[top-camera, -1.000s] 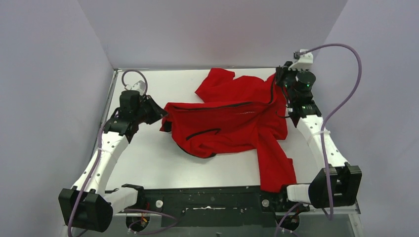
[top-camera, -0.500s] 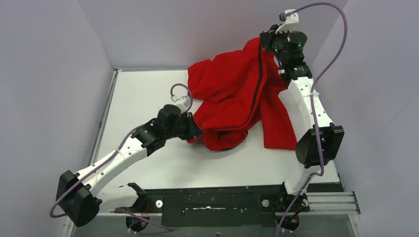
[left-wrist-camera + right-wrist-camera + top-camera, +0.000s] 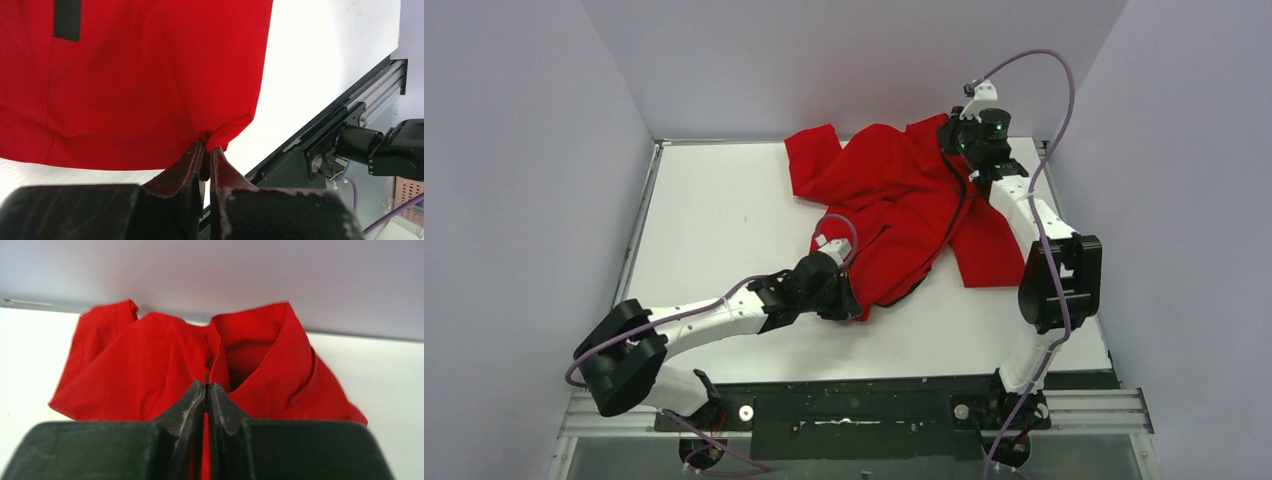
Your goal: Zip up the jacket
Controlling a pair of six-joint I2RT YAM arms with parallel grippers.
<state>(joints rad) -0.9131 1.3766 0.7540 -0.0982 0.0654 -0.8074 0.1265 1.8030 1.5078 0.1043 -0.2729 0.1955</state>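
Note:
The red jacket (image 3: 894, 200) lies stretched from the back wall toward the middle of the table, its dark front zipper (image 3: 954, 215) running down its right side. My left gripper (image 3: 852, 303) is shut on the jacket's near bottom corner; in the left wrist view (image 3: 207, 150) red cloth (image 3: 125, 90) bunches between the closed fingers. My right gripper (image 3: 951, 140) is shut on the jacket's top by the collar at the back; in the right wrist view (image 3: 206, 384) a thin dark zipper edge sticks up between the fingers with the jacket (image 3: 150, 365) beyond.
White table (image 3: 714, 210) with grey walls at the back and both sides. A dark rail (image 3: 854, 410) runs along the near edge and shows in the left wrist view (image 3: 320, 135). One sleeve (image 3: 809, 155) lies against the back wall.
My left gripper has swept right and toward the near edge, dragging the jacket's bottom corner. My right gripper rose, then dropped and shifted left with the collar. The jacket now lies stretched lengthwise.

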